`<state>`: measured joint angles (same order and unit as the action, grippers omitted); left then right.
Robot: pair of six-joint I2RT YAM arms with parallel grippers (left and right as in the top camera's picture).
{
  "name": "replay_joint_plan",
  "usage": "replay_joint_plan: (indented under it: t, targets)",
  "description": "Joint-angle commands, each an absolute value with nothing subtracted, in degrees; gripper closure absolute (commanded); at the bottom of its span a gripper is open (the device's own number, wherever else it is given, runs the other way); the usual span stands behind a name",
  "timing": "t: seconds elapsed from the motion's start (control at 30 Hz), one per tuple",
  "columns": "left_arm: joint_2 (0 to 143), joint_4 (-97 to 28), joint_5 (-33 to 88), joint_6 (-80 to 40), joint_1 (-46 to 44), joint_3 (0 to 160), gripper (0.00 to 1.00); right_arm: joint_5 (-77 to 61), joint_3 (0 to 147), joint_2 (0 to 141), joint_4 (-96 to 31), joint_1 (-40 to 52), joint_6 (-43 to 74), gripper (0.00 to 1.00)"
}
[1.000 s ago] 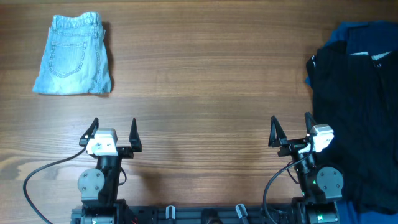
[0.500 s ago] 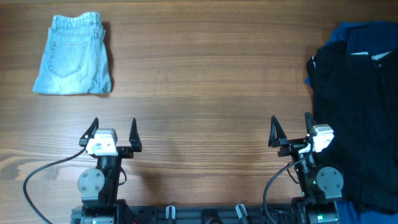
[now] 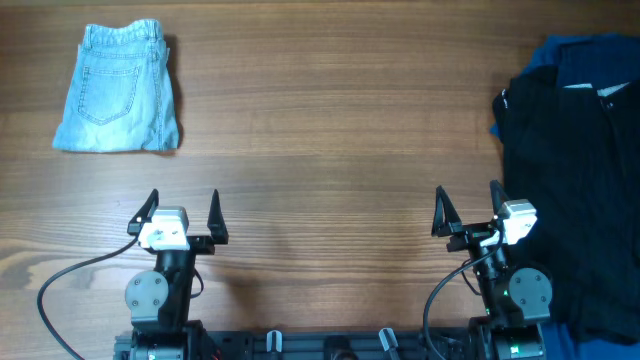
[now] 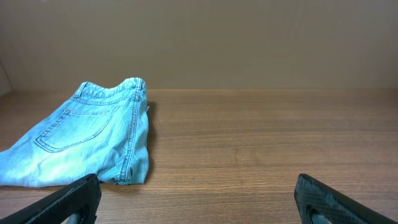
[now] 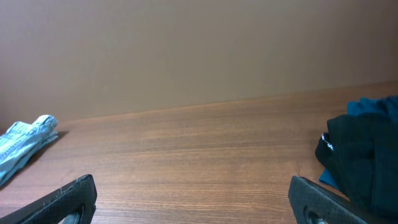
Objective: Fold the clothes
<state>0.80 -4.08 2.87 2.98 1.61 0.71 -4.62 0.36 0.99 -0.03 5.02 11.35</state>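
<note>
A folded pair of light blue denim shorts [image 3: 118, 88] lies at the far left of the table; it also shows in the left wrist view [image 4: 81, 134] and, small, in the right wrist view [image 5: 22, 146]. A pile of dark clothes [image 3: 580, 160], black over blue, lies along the right edge and shows in the right wrist view [image 5: 364, 155]. My left gripper [image 3: 180, 215] is open and empty near the front edge, its fingers visible in the left wrist view [image 4: 199, 202]. My right gripper [image 3: 465, 212] is open and empty, just left of the dark pile, and shows in the right wrist view [image 5: 199, 199].
The wooden table [image 3: 330, 120] stretches between the shorts and the dark pile. A black cable [image 3: 60, 285] runs from the left gripper's wrist toward the front-left corner. A plain beige wall [image 4: 199, 37] stands behind the table.
</note>
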Motion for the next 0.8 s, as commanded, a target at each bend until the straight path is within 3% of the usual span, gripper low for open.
replay_joint_plan:
  t: [0.0, 0.67, 0.77]
  targets:
    - [0.38, -4.14, 3.11, 4.27, 1.39, 0.34, 0.00, -3.81, 0.30, 1.02, 0.14, 4.93, 12.12, 0.00]
    - [0.38, -4.16, 3.11, 4.27, 1.39, 0.34, 0.00, 0.47, 0.30, 1.02, 0.51, 4.91, 10.59, 0.00]
    - [0.38, -4.16, 3.11, 4.27, 1.39, 0.34, 0.00, 0.69, 0.32, 1.02, 1.13, 4.91, 18.24, 0.00]
